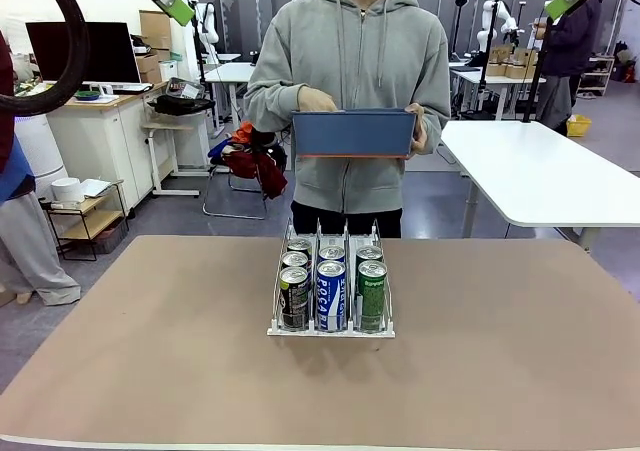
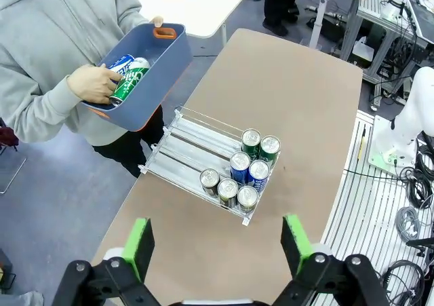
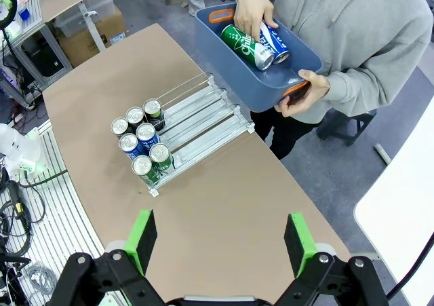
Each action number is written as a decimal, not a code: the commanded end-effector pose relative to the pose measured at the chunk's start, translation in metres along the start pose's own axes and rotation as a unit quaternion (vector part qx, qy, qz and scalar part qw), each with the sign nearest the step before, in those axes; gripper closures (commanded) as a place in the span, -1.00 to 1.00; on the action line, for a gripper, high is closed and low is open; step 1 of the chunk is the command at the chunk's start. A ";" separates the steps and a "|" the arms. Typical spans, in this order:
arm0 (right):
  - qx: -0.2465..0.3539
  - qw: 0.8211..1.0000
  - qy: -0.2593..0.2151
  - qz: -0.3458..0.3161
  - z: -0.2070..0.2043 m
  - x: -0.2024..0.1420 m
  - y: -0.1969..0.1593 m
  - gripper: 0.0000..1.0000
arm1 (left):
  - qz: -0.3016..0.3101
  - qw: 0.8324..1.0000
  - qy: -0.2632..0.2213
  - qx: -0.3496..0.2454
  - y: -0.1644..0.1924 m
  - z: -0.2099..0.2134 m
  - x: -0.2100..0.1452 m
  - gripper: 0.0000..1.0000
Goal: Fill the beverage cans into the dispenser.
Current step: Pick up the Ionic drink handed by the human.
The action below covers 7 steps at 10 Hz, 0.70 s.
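The left hand (image 2: 217,246) and right hand (image 3: 220,241) are hanging released over bare tabletop (image 2: 298,82). Ahead of their fingers, the dispenser (image 2: 180,146) is holding seven beverage cans (image 2: 228,189): three black, two blue, two green, with the lanes' rear halves lying open. Beyond the far edge, a person is holding a blue bin (image 3: 251,92) with two more.

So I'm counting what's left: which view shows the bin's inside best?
Right wrist view: it looks down into the bin, at a green can and a blue can. Left wrist view: a hand partly covers them. Front view: outer wall.
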State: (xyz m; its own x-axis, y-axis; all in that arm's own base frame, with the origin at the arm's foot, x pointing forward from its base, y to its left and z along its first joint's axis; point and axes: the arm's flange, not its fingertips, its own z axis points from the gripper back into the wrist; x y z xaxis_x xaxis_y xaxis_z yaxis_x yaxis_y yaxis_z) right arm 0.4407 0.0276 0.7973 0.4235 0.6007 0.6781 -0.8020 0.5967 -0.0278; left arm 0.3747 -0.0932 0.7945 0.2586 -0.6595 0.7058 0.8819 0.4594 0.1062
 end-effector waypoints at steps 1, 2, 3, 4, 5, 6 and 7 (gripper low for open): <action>0.003 1.000 -0.001 -0.006 0.000 -0.001 0.001 -1.00 | 0.006 1.000 -0.002 -0.005 -0.001 0.002 -0.002 -1.00; 0.003 1.000 -0.001 -0.006 0.000 -0.001 0.001 -1.00 | 0.006 1.000 -0.002 -0.005 -0.001 0.002 -0.002 -1.00; 0.003 1.000 -0.001 -0.006 0.000 -0.001 0.001 -1.00 | 0.006 1.000 -0.002 -0.005 -0.001 0.002 -0.002 -1.00; 0.003 1.000 -0.001 -0.006 0.000 -0.001 0.001 -1.00 | 0.006 1.000 -0.002 -0.005 -0.001 0.002 -0.002 -1.00; 0.003 1.000 -0.001 -0.006 0.000 -0.001 0.001 -1.00 | 0.006 1.000 -0.002 -0.005 -0.001 0.002 -0.002 -1.00; 0.003 1.000 -0.001 -0.006 0.000 -0.001 0.001 -1.00 | 0.006 1.000 -0.002 -0.005 -0.001 0.002 -0.002 -1.00; 0.003 1.000 -0.001 -0.006 0.000 -0.001 0.001 -1.00 | 0.006 1.000 -0.002 -0.005 -0.001 0.002 -0.002 -1.00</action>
State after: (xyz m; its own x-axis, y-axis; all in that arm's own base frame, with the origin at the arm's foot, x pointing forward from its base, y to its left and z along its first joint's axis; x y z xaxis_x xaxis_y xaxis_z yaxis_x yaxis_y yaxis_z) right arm 0.4407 0.0276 0.7973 0.4235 0.6007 0.6781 -0.8020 0.5967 -0.0278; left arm 0.3747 -0.0932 0.7945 0.2587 -0.6596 0.7057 0.8819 0.4593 0.1060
